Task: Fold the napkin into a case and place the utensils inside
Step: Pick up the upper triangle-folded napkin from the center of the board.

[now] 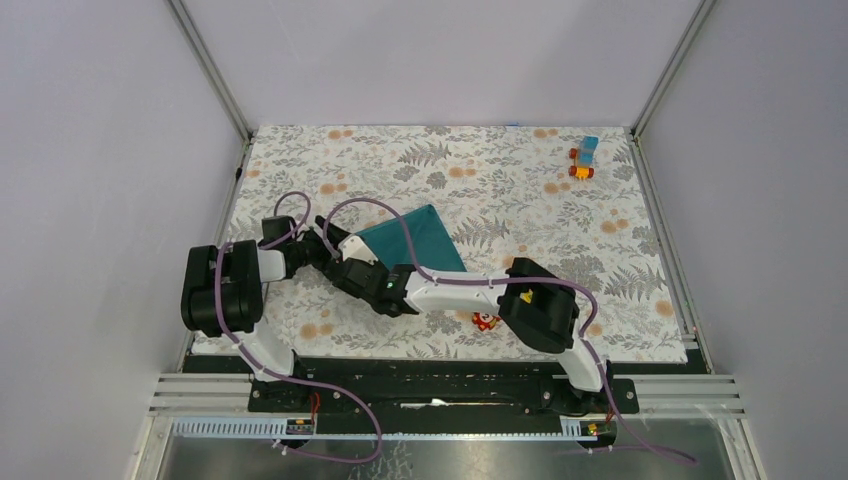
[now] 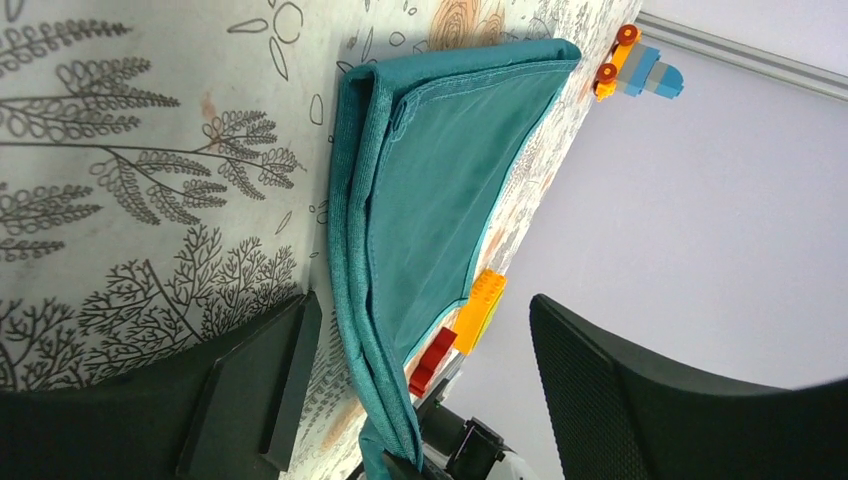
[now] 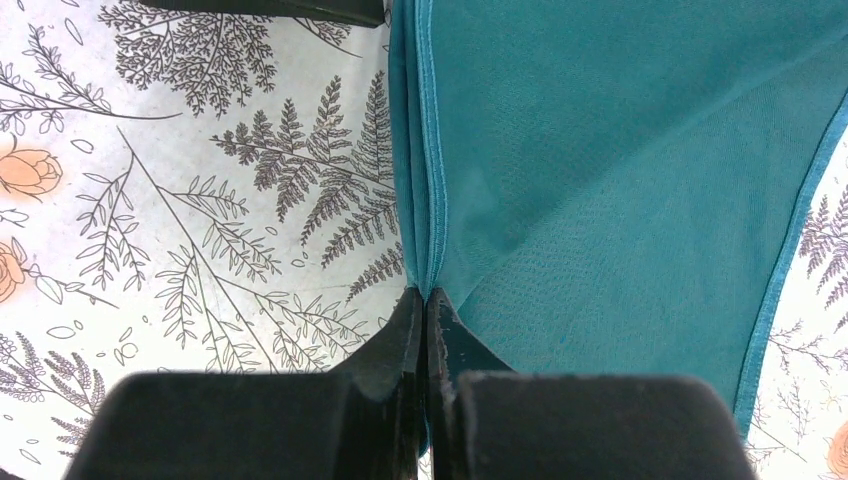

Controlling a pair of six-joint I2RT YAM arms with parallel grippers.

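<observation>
The teal napkin (image 1: 420, 235) lies folded in layers on the floral table cover, left of the middle. My right gripper (image 3: 427, 296) is shut on its doubled left edge (image 3: 425, 180), near the napkin's near-left corner (image 1: 345, 250). My left gripper (image 2: 420, 380) is open around the same folded edge (image 2: 350, 250), which runs between its two fingers (image 2: 260, 370) without being pinched. In the top view both grippers meet at that corner, the left (image 1: 322, 238) just beside the right. No utensils show in any view.
A small red owl toy (image 1: 486, 320) sits by the right arm's elbow. A blue and orange toy car (image 1: 584, 158) stands at the far right. In the left wrist view a yellow block (image 2: 480, 308) and a red piece (image 2: 432, 360) lie beyond the napkin.
</observation>
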